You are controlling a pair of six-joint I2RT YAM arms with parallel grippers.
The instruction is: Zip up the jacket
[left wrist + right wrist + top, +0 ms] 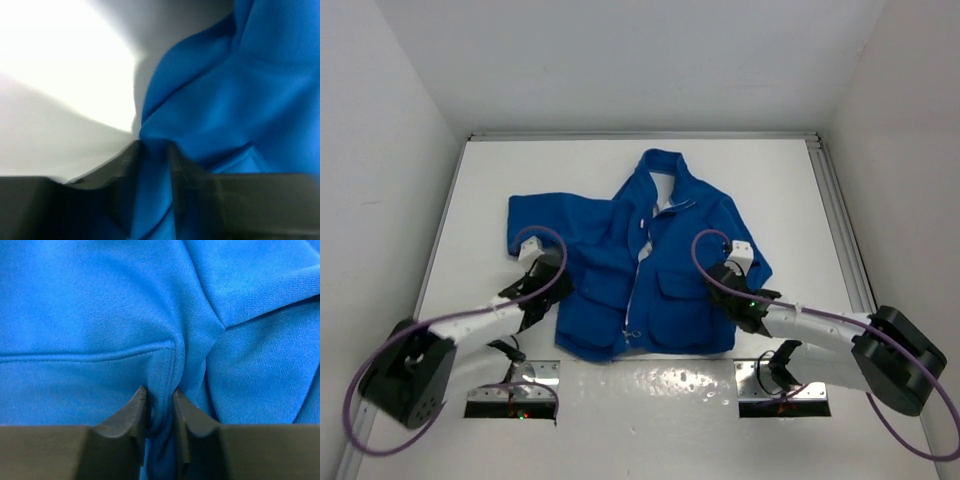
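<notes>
Blue fleece spreads over the middle of the white table (770, 180): the jacket (610, 225) lies front up, collar (665, 165) at 12 o'clock and hem at 6 o'clock. It is much larger than either gripper and looks soft, light and limp. I judge it will drape, bunch and stretch under a pull rather than slide as one piece, so one point must be anchored while another is drawn.

At the jacket's 9 o'clock edge, the left gripper (556, 268) is closed on a fold of cloth. Its wrist view is blurred, but blue fabric fills the gap between the fingers (125, 170). At the 3 o'clock edge, beside the patch pocket (682, 285), the right gripper (717, 272) pinches a ridge of fleece. Its wrist view shows the fingers (132, 410) nearly together with the ridge squeezed between them.

Fleece of this kind should grip well in the pads and is not fragile, though a thick fold may creep out under tension.

The silver zipper (639, 285) runs from 12 to 6 down the centre. Near the collar the front gapes, showing whitish lining. What looks like the small slider sits low near the hem at 6 o'clock. That, with the hem held taut below it, is where I would take hold.
</notes>
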